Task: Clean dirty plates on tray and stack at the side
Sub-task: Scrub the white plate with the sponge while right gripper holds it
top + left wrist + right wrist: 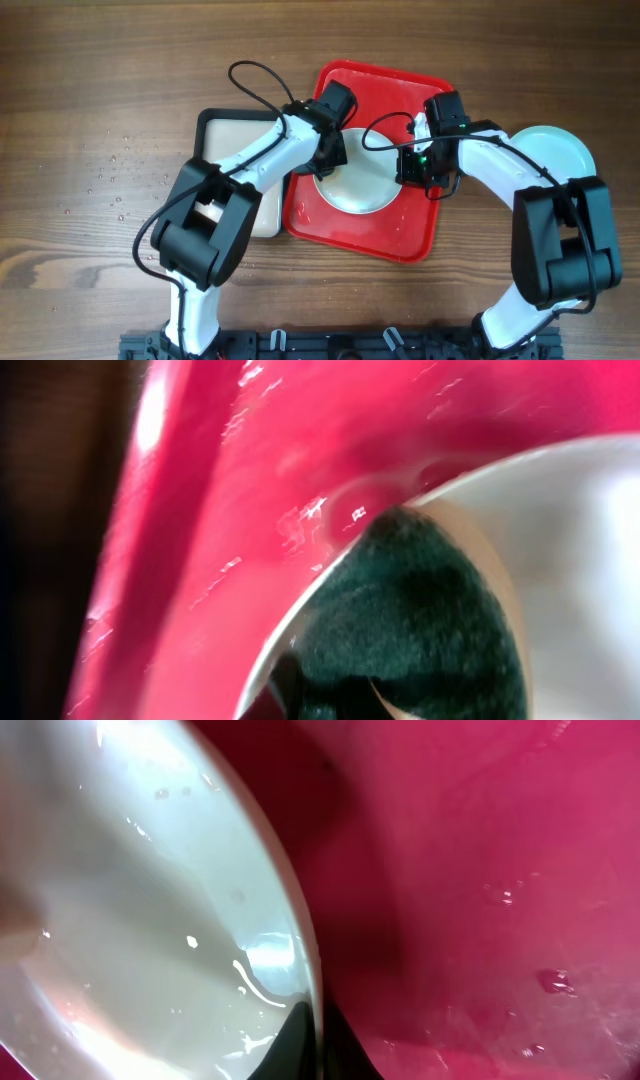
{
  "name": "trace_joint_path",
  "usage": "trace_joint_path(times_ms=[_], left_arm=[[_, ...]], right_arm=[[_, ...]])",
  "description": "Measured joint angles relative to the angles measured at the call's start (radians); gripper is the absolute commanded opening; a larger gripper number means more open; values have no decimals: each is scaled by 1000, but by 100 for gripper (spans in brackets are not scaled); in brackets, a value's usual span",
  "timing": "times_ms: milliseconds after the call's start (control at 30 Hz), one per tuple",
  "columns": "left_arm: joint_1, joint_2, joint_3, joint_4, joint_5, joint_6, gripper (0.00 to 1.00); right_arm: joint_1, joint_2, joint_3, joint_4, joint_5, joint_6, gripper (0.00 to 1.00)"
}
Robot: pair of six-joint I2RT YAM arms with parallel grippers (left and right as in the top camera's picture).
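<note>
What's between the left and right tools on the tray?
One pale plate: left tool at one rim, right tool at the opposite rim. Overhead view shows it.

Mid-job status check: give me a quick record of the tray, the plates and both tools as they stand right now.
tray: red, wet with droplets
plate: one, pale, on the tray between the two tools
left tool: at the plate's left rim; grip cannot be told
right tool: straddles the plate's right rim, looks closed on it
pale blue plate: off the tray, to its right
basin: left of the tray, partly hidden
</note>
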Motion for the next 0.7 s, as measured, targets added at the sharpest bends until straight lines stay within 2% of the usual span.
trace_joint_path(times_ms=[100,233,433,567,667,700], left_arm=[[8,26,-10,211,144,-1,4],[-22,54,-11,325,201,-41,4],[-57,77,-9,385,276,-64,4],[-97,80,-6,391,260,-40,4],[-83,79,14,305,217,-43,4],[-68,74,32,217,196,-55,4]], right_arm=[[-3,0,0,-1,3,7,4],[-4,0,0,0,4,8,4],[-6,0,0,-2,7,15,4],[-6,0,0,-2,7,14,4],[-6,0,0,1,6,14,4],[-4,0,0,3,6,14,4]])
